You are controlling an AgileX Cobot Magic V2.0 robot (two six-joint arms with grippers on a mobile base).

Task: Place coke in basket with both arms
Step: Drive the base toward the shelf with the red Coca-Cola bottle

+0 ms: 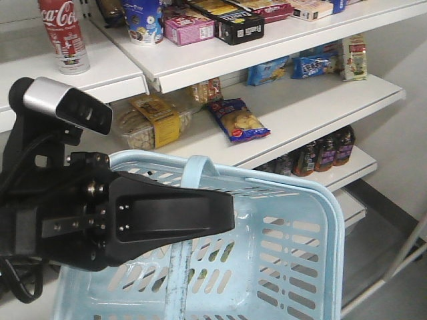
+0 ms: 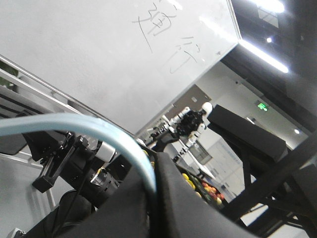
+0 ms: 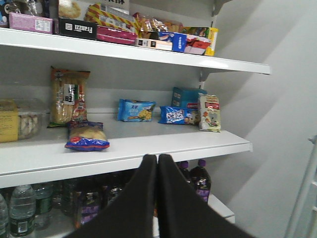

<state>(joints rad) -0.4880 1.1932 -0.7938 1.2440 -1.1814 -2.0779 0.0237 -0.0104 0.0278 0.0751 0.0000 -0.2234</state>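
coke can: red cylinder | left fingers: clasp plastic handle | right fingers: touching

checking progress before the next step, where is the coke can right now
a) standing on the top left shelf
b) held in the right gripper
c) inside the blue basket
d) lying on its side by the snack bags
A: the coke can stands upright on the shelf at upper left, no can shows in the basket, and the right gripper is shut on nothing.
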